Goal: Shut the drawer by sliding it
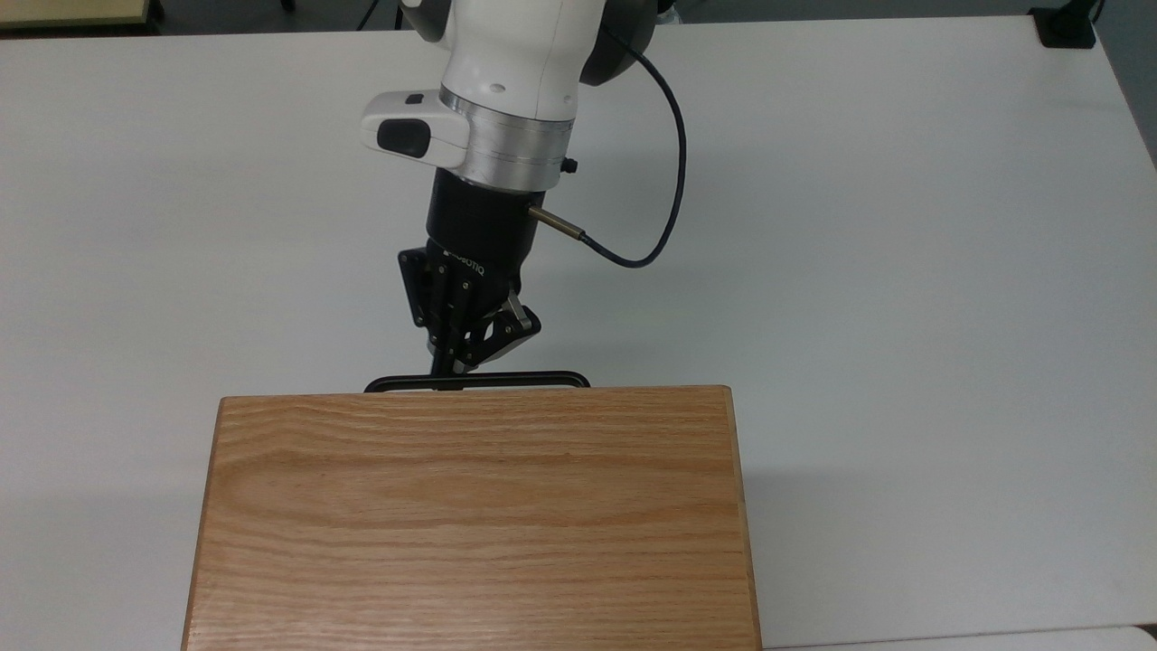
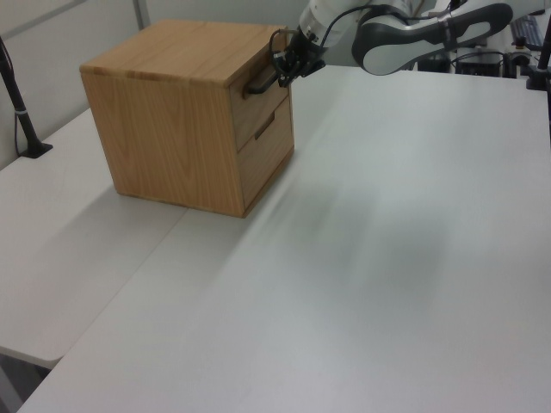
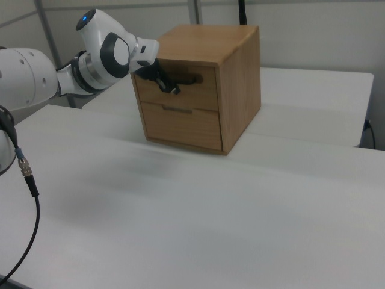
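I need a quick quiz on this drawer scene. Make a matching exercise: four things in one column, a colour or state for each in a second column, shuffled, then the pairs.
Things:
1. drawer
2. handle
3. gripper
4. cabinet

States:
A. oak grain, flat top
B. long black bar
C. pushed in, front flush with the cabinet
D. at the handle, nearer the top view's left end

Pairs: 1-C, 2-B, 3-D, 4-A
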Controlling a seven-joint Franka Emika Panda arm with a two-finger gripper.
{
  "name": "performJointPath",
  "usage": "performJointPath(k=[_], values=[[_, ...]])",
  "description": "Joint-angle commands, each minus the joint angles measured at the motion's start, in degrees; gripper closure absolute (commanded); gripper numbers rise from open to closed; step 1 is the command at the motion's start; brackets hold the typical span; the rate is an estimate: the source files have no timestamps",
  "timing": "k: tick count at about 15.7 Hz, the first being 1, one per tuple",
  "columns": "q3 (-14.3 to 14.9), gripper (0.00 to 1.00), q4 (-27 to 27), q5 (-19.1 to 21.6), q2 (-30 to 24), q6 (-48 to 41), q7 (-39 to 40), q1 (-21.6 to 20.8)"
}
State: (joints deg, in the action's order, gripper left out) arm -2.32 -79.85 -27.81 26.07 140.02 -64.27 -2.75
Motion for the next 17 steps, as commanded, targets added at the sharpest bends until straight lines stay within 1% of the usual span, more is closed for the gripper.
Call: performJointPath(k=[1, 2, 3, 5, 6, 7, 9, 10, 12, 13, 14, 16, 17], values=[[-1.7, 0.0, -9.5, 0.5, -11.1, -5.8, 12.5, 1.4], [-2.7, 0.0, -9.8, 3.2, -13.4, -12.5, 15.9, 1.6], [-3.0, 0.0, -9.7, 6.9, -15.7, -19.1, 20.1, 1.9], [-3.0, 0.0, -9.6, 13.5, -20.7, -31.5, 27.9, 1.9], [-3.0, 0.0, -9.7, 16.2, -23.2, -37.2, 30.4, 2.0], [-3.0, 0.0, -9.6, 17.9, -25.3, -42.2, 32.4, 1.9], [-2.9, 0.0, -10.8, 18.8, -29.1, -50.8, 35.4, 1.3], [-2.8, 0.0, -11.6, 19.5, -30.6, -52.7, 36.4, 1.2], [-2.3, 0.0, -13.7, 24.7, -33.0, -52.8, 37.6, 1.3], [-1.8, 0.0, -15.3, 26.0, -34.0, -52.5, 40.3, 1.3], [-1.8, 0.0, -16.4, 26.0, -34.2, -51.9, 45.4, 1.2], [-1.6, 0.0, -16.7, 26.0, -34.0, -48.0, 56.6, 2.0], [-1.5, 0.0, -16.6, 25.9, -33.5, -46.2, 59.6, 2.2]])
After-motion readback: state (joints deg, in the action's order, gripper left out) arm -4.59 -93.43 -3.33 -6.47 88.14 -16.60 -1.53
